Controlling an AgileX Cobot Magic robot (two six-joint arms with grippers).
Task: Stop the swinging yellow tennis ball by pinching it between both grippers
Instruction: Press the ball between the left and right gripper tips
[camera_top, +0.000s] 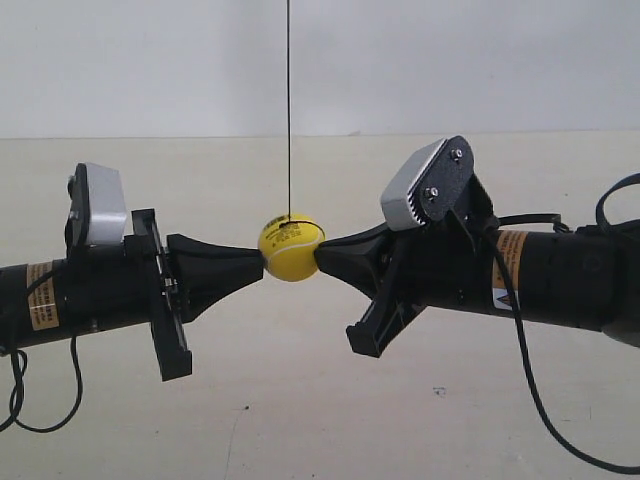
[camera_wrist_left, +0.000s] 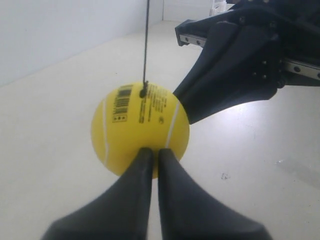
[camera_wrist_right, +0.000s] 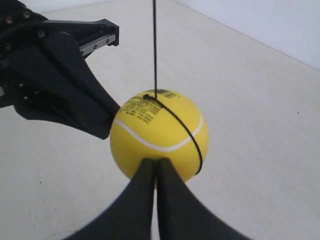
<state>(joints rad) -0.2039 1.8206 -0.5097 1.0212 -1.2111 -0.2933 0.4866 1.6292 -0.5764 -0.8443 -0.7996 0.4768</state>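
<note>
The yellow tennis ball (camera_top: 291, 249) hangs on a thin black string (camera_top: 289, 100) above the table. It is pinched between the tips of both grippers, one on each side. The gripper of the arm at the exterior view's left (camera_top: 262, 266) and the gripper of the arm at the exterior view's right (camera_top: 318, 260) both touch it. In the left wrist view, my left gripper (camera_wrist_left: 155, 151) is shut, its tips pressed against the ball (camera_wrist_left: 140, 127). My right gripper (camera_wrist_right: 155, 162) is likewise shut against the ball (camera_wrist_right: 159, 135). Neither holds anything between its jaws.
A pale beige table (camera_top: 300, 420) lies below, with a white wall (camera_top: 450, 60) behind. Black cables (camera_top: 530, 380) trail from both arms. Each wrist view shows the opposite gripper's black body (camera_wrist_left: 235, 75) (camera_wrist_right: 55, 90) just beyond the ball.
</note>
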